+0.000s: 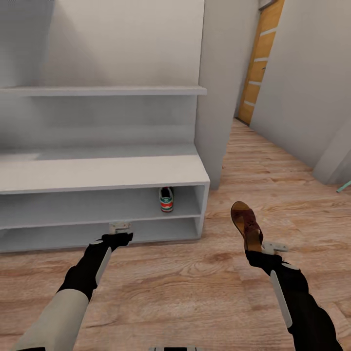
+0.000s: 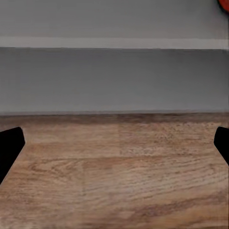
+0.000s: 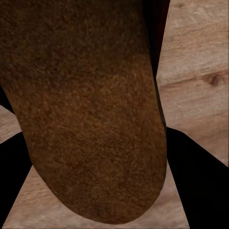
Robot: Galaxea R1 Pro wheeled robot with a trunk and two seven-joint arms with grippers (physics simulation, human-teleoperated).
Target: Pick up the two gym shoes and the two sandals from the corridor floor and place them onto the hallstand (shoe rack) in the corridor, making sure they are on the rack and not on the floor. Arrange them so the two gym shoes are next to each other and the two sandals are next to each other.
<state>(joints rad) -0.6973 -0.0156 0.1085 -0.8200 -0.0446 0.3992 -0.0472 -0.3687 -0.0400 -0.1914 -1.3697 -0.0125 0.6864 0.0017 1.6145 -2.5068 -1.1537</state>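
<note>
A cream-white gym shoe (image 1: 166, 199) with green stripe and red-orange heel stands in the upper open shelf row of the pale grey hallstand (image 1: 102, 173), near its right end. My right gripper (image 1: 254, 242) is shut on a dark brown sandal (image 1: 245, 223), held up above the corridor floor (image 1: 195, 282) to the right of the rack. The sandal's sole (image 3: 90, 109) lies between the black fingers (image 3: 195, 181). My left gripper (image 1: 118, 234) is open and empty, low in front of the bottom shelf row; its fingers (image 2: 9, 148) are wide apart. A red-orange patch (image 2: 224, 4) of the shoe shows above.
A grey wall pillar (image 1: 219, 97) stands right beside the rack's right end. The corridor runs on to the back right toward an orange-brown door (image 1: 258, 58). A teal object (image 1: 343, 186) pokes in at the right edge. A wall shelf (image 1: 102, 91) hangs above the rack's top.
</note>
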